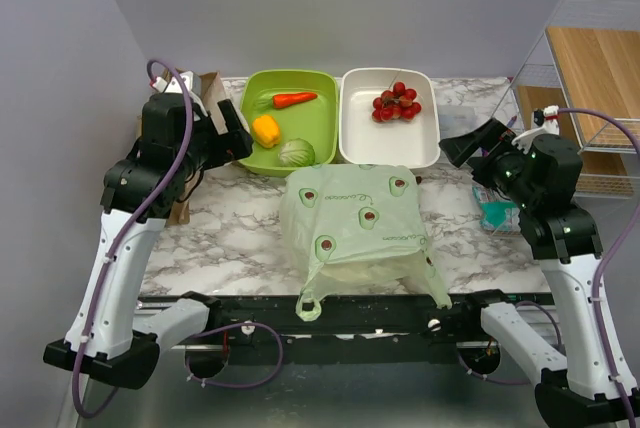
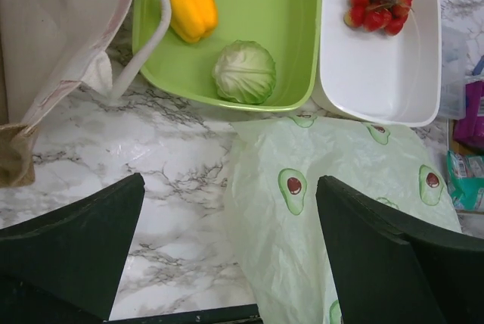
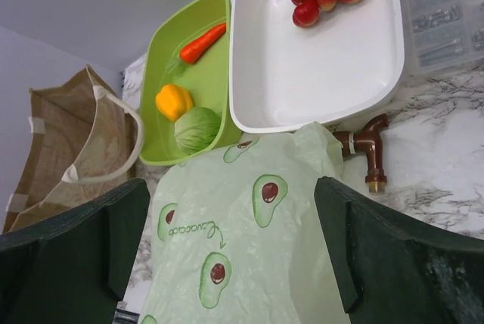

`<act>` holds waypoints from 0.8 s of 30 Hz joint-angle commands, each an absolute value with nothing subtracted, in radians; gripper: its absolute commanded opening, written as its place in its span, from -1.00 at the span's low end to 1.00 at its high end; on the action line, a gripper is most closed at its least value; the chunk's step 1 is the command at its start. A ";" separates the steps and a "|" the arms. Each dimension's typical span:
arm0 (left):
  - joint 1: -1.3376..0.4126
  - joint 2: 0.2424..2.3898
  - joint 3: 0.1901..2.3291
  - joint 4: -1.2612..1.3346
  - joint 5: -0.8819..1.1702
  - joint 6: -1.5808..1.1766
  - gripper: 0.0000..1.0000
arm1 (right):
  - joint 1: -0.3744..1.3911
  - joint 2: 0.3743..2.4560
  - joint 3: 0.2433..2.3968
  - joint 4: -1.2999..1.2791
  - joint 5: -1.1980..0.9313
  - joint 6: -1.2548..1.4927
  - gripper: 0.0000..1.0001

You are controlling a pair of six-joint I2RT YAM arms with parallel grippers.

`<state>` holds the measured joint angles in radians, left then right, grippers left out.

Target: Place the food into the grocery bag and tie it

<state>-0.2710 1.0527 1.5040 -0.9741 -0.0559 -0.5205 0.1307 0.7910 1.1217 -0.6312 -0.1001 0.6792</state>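
Thin translucent pale-green plastic grocery bag with avocado prints [image 1: 358, 220] lies flat on white marble table [image 1: 225, 233], centre front. Loop handles droop over near edge; far edge reaches both trays. Lime-green plastic tray [image 1: 328, 88] holds yellow bell pepper [image 1: 266, 130], round pale-green cabbage [image 1: 296, 153], orange carrot [image 1: 294, 100]. White rectangular tray [image 1: 352, 143] just right of it holds cluster of red cherry tomatoes [image 1: 396, 104]. Left gripper [image 2: 231, 185] hovers left of bag, fingers spread wide, holding nothing. Right gripper [image 3: 231, 184] hovers right of bag, likewise spread. Stiff brown bag [image 1: 208, 88] stands beside green tray, by left arm.
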 commanded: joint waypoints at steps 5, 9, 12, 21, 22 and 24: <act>-0.398 1.138 1.588 -0.963 -0.147 -0.513 0.97 | 0.127 0.819 1.164 -0.670 -0.201 0.621 1.00; -0.495 1.157 1.608 -0.972 -0.196 -0.477 0.97 | 0.127 0.832 1.181 -0.673 -0.233 0.605 1.00; -0.572 1.161 1.614 -0.983 -0.239 -0.443 0.97 | 0.127 0.846 1.183 -0.665 -0.261 0.601 1.00; -0.861 1.144 1.586 -0.996 -0.323 -0.299 0.97 | 0.127 0.866 1.144 -0.627 -0.323 0.625 1.00; -0.902 1.144 1.587 -1.002 -0.334 -0.289 0.97 | 0.127 0.868 1.138 -0.625 -0.326 0.625 1.00; -0.976 1.146 1.590 -1.014 -0.349 -0.270 0.97 | 0.127 0.874 1.130 -0.624 -0.332 0.629 1.00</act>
<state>-0.8524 1.1641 1.5822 -0.9825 -0.2733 -0.3576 0.1307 0.8700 1.1545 -0.6460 -0.2817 0.6277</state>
